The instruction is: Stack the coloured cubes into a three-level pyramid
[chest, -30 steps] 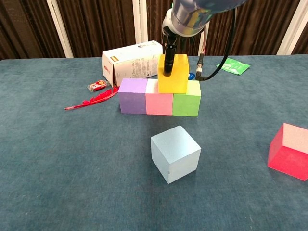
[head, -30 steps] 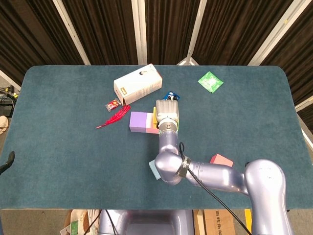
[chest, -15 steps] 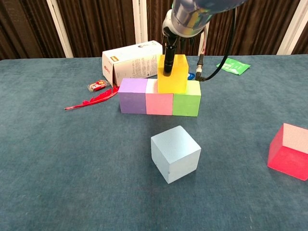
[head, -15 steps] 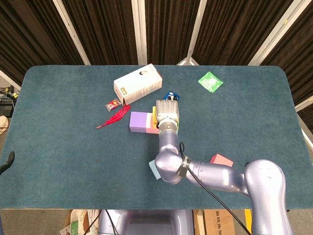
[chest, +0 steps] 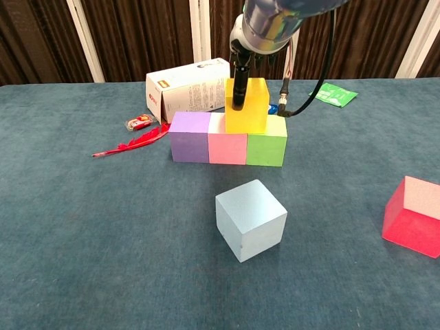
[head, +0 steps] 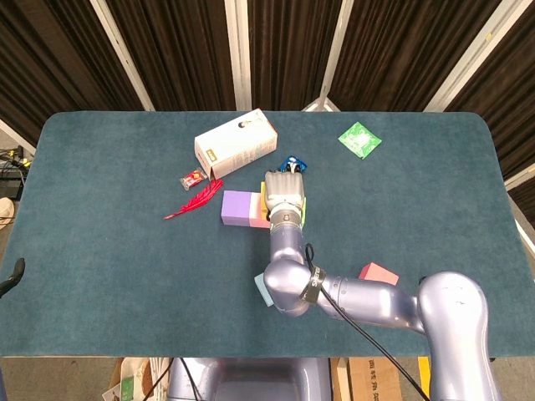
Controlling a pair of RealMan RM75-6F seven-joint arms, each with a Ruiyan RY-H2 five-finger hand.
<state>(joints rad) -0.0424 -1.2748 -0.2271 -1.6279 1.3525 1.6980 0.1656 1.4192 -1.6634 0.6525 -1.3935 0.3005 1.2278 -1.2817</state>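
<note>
From the head view, the right hand [head: 284,189] is reaching over the row of cubes near the middle of the table [head: 100,251], its back covering most of the yellow cube [head: 264,197]; how its fingers are moving cannot be told here. The purple cube [head: 236,208] is showing to the left of it, the light blue cube [head: 261,291] is peeking from under the arm toward the near edge, and the red cube [head: 378,273] is lying nearer the right edge. A white carton [head: 236,144] is lying toward the far edge, its print too small to read, and a green packet [head: 359,139] is lying toward the far right corner. From the chest view, the right hand [chest: 265,27] is opening to let go of the yellow cube [chest: 249,106], a dark finger [chest: 238,84] still before its front face. That cube is sitting on the pink cube [chest: 227,143] and green cube [chest: 267,145], with the purple cube [chest: 190,137] touching the pink one. The carton's [chest: 189,86] label is unreadable.
</note>
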